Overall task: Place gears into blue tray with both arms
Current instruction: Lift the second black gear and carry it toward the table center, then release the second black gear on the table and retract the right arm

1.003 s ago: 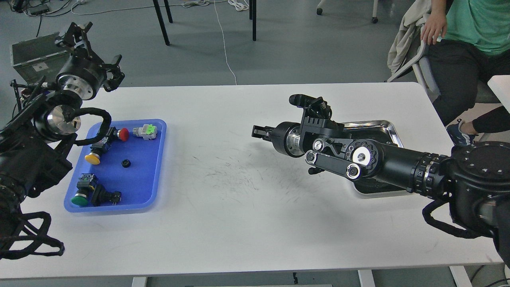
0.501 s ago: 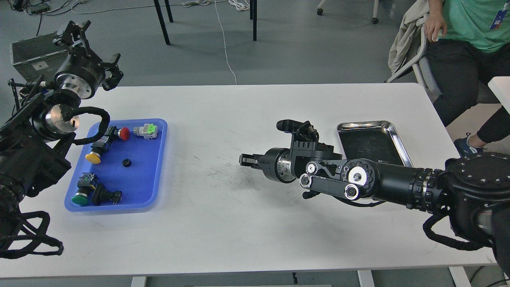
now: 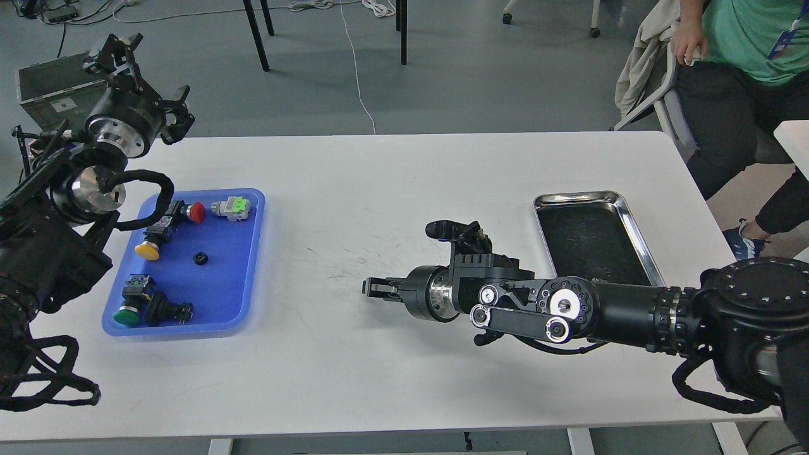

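Observation:
The blue tray [image 3: 221, 291] lies at the table's left side. One tiny black gear [image 3: 200, 258] rests near its middle, among several coloured push-button switches. My right gripper [image 3: 373, 289] hovers low over the middle of the table, pointing left toward the tray and about a tray's width from its right rim. Its dark fingers lie close together, and I cannot make out whether anything is between them. My left gripper [image 3: 115, 52] is raised beyond the table's far left corner, above and behind the tray. Its fingers are spread wide apart.
A shiny steel tray [image 3: 578, 196] with a dark bottom sits at the right, just behind my right forearm. A grey box [image 3: 47, 88] stands on the floor at far left. A seated person [image 3: 739, 76] is beyond the right corner.
My right gripper has swung left and toward the front edge, away from the steel tray, which now shows more fully. The left arm has barely moved.

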Available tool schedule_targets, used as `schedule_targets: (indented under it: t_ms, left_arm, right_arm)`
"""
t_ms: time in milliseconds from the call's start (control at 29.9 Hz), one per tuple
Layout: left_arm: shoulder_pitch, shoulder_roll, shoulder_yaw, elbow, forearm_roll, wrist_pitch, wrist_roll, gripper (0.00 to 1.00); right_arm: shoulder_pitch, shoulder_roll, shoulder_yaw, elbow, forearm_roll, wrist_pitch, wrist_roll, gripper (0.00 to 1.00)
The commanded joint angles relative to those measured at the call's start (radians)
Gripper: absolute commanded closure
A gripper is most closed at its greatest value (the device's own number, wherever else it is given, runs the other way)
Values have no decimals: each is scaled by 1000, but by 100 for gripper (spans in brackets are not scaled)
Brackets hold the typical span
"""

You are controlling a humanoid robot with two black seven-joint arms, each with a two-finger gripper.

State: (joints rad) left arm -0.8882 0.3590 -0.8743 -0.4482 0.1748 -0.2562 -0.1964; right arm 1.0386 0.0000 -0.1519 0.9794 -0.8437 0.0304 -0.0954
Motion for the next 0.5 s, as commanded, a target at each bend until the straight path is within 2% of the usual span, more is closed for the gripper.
schedule_targets:
  t_ms: [0,33,201,334,468]
  left_arm:
    - [2,0,0,0,0,0,0,2]
    - [2,0,0,0,0,0,-1,2]
    - [5,-2,0,0,0,2,-6,2]
    - [6,-2,2,0,5,3,-6,2]
    - [5,-2,2,0,14,5,-5,2]
  right_arm:
    - [0,0,0,1,0,-10,5,55]
    - [1,0,0,1,0,-13,8,49]
    - [3,0,2,-2,0,-66,22,37]
    - [8,0,26,-10,2,-81,29,31]
    - [12,0,149,-74,9,-86,28,22]
